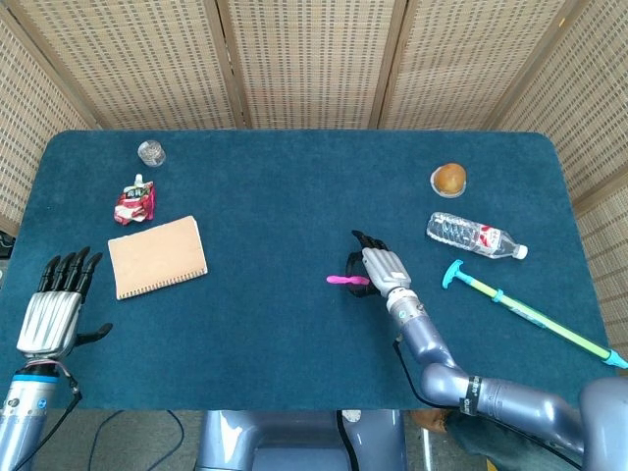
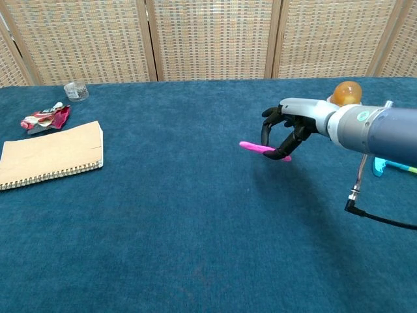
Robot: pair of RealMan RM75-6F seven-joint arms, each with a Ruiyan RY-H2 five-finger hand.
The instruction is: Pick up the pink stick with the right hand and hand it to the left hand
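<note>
1. Pick-up: looks done. The right hand (image 2: 287, 134) has its fingers curled round the pink stick (image 2: 255, 148), pinching it w/ thumb below and fingers above; in the chest view the stick appears clear of the cloth, roughly level, most of its length poking out toward the left edge of the table (image 1: 294, 334).
2. Stick location: held over the table's middle, a bit toward the right edge and nearer the front edge than the back; head view shows its pink end (image 1: 339, 280) sticking out left of the right hand (image 1: 378, 265).
3. Left hand (image 1: 57, 306): at the front-left corner of the table, fingers straight and apart, thumb out to the side, holding nothing. Not seen in the chest view.
4. Hand-over: not yet done. The two hands are well apart, w/ most of the table's width between them.
5. Left to do, in my judgement: bring the hands together across the front half, get the left hand's fingers round the free end, then let go w/ the right.
6. Notebook (image 1: 157, 256) lies near the left edge, roughly between the hands but further back; prob. not in the way.
</note>
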